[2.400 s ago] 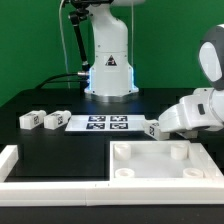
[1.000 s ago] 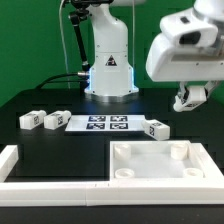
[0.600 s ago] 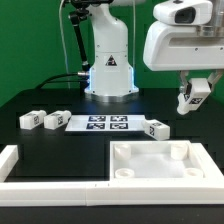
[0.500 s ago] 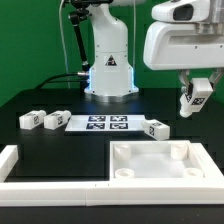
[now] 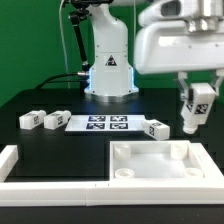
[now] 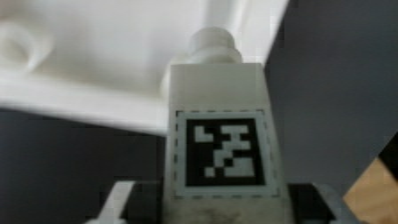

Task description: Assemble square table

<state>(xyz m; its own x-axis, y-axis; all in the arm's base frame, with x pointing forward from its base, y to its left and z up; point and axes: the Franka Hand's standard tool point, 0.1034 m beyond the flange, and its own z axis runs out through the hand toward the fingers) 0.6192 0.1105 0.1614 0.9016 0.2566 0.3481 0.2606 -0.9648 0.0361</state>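
Three white leg blocks lie loose on the matte black surface. The outer leg block point(image 5: 30, 119) and its neighbour block point(image 5: 57, 120) sit at the exterior view's left of the marker board point(image 5: 105, 124), and the third block point(image 5: 157, 129) is just beside its right end. A glossy robot base point(image 5: 108, 65) stands behind. The border wall point(image 5: 20, 158) is cut off at the frame edge. The tool point(image 5: 196, 100) is clenched on a fourth leg point(image 5: 192, 118), tagged and upright, in the air near the recessed slab point(image 5: 150, 163). The wrist view is blurred.
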